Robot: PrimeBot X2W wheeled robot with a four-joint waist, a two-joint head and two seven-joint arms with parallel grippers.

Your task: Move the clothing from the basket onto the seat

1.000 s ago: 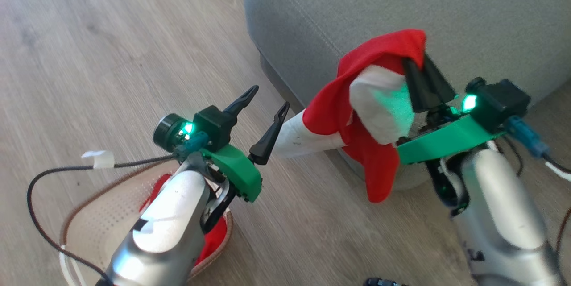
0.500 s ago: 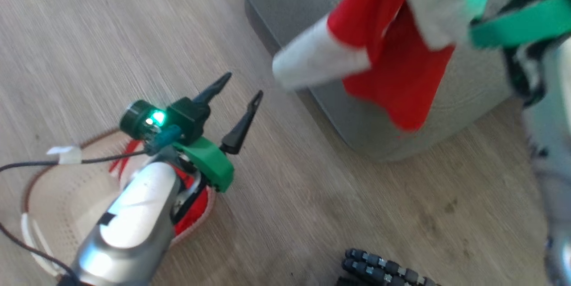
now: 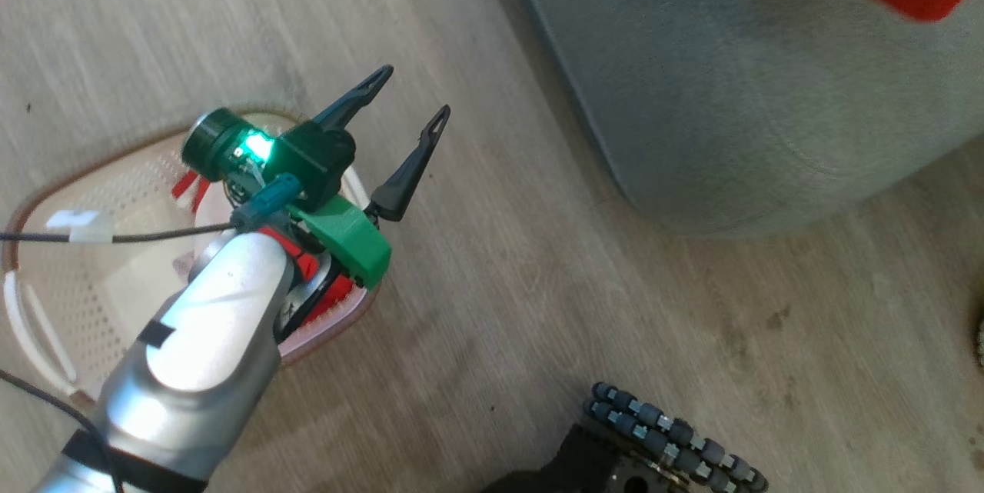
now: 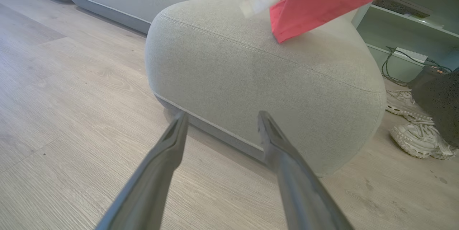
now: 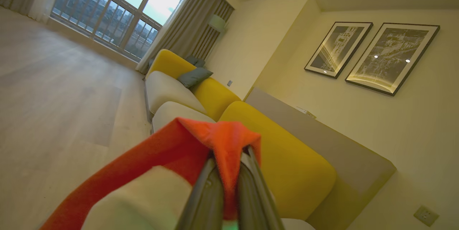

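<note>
Aloft, right end effector [image 5: 229, 155] around clothing [image 5: 200, 138]

Pale wood-grain plank floor [image 3: 538, 285] carries everything here. The cream perforated basket [image 3: 69, 301] with its brown rim stands on the boards, well apart from the seat [image 3: 730, 116], with bare planks between them. The seat's rounded grey-green corner sits on the floor on a dark base strip. In the left wrist view, 2 pale sneakers [image 4: 417, 138] lie on the floor just past the seat's far side. The robot's roller-wheeled base [image 3: 669, 431] rests on the planks near the seat's corner.
</note>
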